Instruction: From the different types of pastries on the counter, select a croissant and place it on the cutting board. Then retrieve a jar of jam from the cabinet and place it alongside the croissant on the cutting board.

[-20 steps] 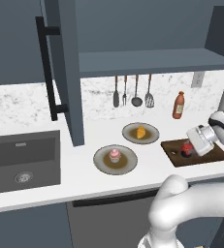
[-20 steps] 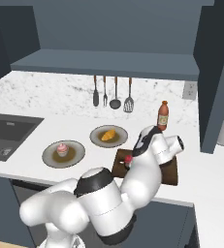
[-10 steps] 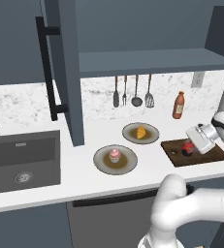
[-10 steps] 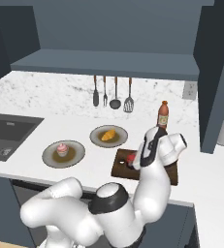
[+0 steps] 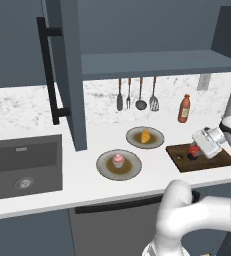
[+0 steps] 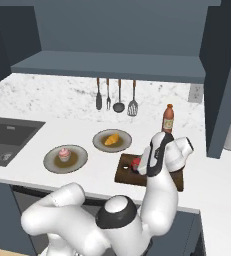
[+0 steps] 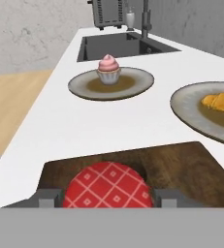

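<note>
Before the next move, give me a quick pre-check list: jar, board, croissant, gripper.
1. jar of jam over the cutting board: ok.
2. Jar resting flat on the board: cannot tell, base hidden by the hand.
3. gripper fingers on either side of the jar; released or gripping: cannot tell.
4. croissant on the board: not ok, it lies on its plate.
5. Bare board surface left beside the jar: ok.
6. cupcake upright on its own plate: ok.

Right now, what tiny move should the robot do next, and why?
Probably back the fingers away to the right in the left base view, clear of the jam jar. The jar already sits on the cutting board, while the croissant still waits on its plate.
</note>
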